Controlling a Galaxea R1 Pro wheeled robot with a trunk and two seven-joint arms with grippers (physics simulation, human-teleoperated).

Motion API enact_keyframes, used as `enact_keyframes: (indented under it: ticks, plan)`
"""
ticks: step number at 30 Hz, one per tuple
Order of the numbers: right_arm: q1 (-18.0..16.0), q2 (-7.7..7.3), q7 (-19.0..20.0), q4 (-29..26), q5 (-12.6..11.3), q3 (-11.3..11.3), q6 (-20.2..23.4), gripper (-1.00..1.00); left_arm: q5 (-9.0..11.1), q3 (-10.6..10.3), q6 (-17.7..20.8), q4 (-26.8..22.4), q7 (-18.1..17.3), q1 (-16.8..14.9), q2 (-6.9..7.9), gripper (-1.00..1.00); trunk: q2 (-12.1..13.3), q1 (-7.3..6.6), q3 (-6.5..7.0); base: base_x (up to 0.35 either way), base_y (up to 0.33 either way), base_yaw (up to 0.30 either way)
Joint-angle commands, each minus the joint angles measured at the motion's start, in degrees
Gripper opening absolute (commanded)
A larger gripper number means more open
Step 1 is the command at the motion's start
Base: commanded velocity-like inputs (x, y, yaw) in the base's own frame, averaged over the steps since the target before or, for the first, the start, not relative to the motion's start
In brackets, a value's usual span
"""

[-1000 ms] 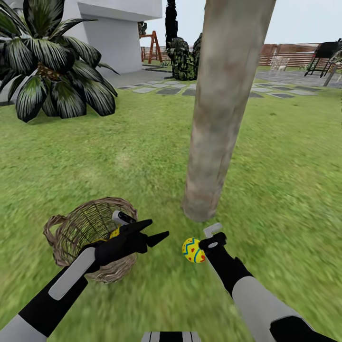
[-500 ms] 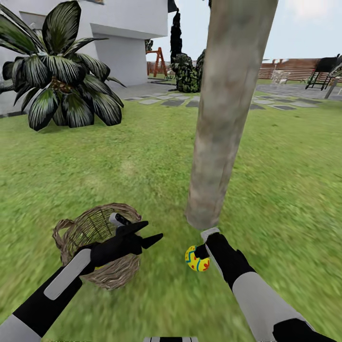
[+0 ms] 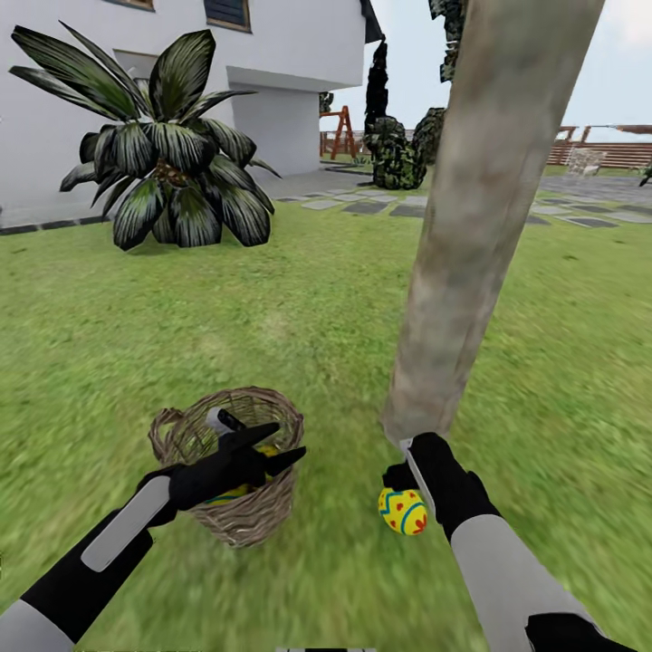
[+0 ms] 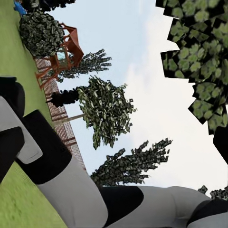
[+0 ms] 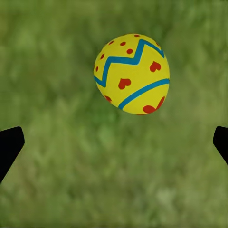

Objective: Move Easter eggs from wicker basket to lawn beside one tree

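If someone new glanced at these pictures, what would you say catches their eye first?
Probably the bright yellow Easter egg with red hearts and blue zigzags, on the lawn at the foot of the thick grey tree, just beside the right tool, whose fingers stand wide apart. Next, the wicker basket to its left, with the left tool over its rim.

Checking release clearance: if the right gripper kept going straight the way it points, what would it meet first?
Probably the lawn; the Easter egg lies off the open right gripper's line, towards the top of its wrist view. Depth is unclear.
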Motion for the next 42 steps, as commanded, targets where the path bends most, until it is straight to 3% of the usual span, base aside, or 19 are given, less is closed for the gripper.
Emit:
enact_keyframes:
  ticks: [1,7,23,25,27,29,30,34,39,41,42]
  plan:
    - [-0.02,0.04,0.32,-0.09,0.45,-0.05,0.27,1.00,0.35,-0.13,0.25,0.22,-0.09,-0.06,0.03,1.00,-0.02,-0.01,-0.05,0.000,0.000,0.040]
    - [-0.02,-0.08,0.37,-0.13,0.31,-0.51,0.34,1.00,0.38,-0.13,0.27,0.61,-0.18,-0.06,0.00,1.00,-0.02,-0.01,0.01,0.000,0.236,-0.040]
    - [-0.02,-0.20,1.43,-0.99,0.30,-1.69,0.42,1.00,0.38,-0.13,0.36,0.71,-0.19,-0.06,0.00,1.00,-0.02,-0.01,0.65,0.000,0.345,-0.224]
    - [-0.02,-0.29,5.27,-2.64,0.34,-2.33,0.42,1.00,0.38,-0.13,0.36,0.72,-0.18,-0.06,0.00,1.00,-0.02,-0.01,0.66,0.000,0.346,-0.056]
    - [0.05,-0.95,11.65,-4.72,0.42,-3.04,0.45,1.00,0.38,-0.13,0.36,0.73,-0.19,-0.06,0.00,1.00,-0.02,-0.01,0.67,0.000,0.346,-0.023]
    - [0.37,-3.00,19.67,-6.74,0.48,-3.41,0.49,1.00,0.38,-0.13,0.36,0.70,-0.17,-0.06,0.00,1.00,-0.02,-0.01,0.67,0.000,0.346,-0.007]
    - [0.50,-4.77,26.16,-8.14,0.55,-3.52,0.50,1.00,0.38,-0.13,0.36,0.67,-0.18,-0.06,0.00,1.00,-0.02,-0.01,0.67,0.000,0.300,-0.002]
    - [0.69,-7.86,38.91,-12.03,0.59,-3.58,0.53,1.00,0.38,-0.13,0.29,0.72,-0.18,-0.06,0.00,1.00,-0.02,-0.01,0.67,0.000,0.123,-0.001]
    - [1.48,-11.53,49.78,-17.96,0.41,-3.99,1.00,1.00,0.38,-0.13,0.27,0.78,-0.12,-0.06,0.00,1.00,-0.02,-0.01,0.67,0.000,0.013,0.000]
    - [2.09,-12.05,51.29,-20.48,0.41,-5.48,1.03,1.00,0.38,-0.13,0.27,0.76,-0.13,-0.06,0.00,1.00,-0.02,-0.01,0.67,0.000,0.001,0.000]
    - [3.38,-12.14,51.95,-23.94,0.40,-7.83,1.03,1.00,0.38,-0.13,0.27,0.74,-0.14,-0.06,0.00,1.00,-0.02,-0.01,0.67,0.000,0.000,0.000]
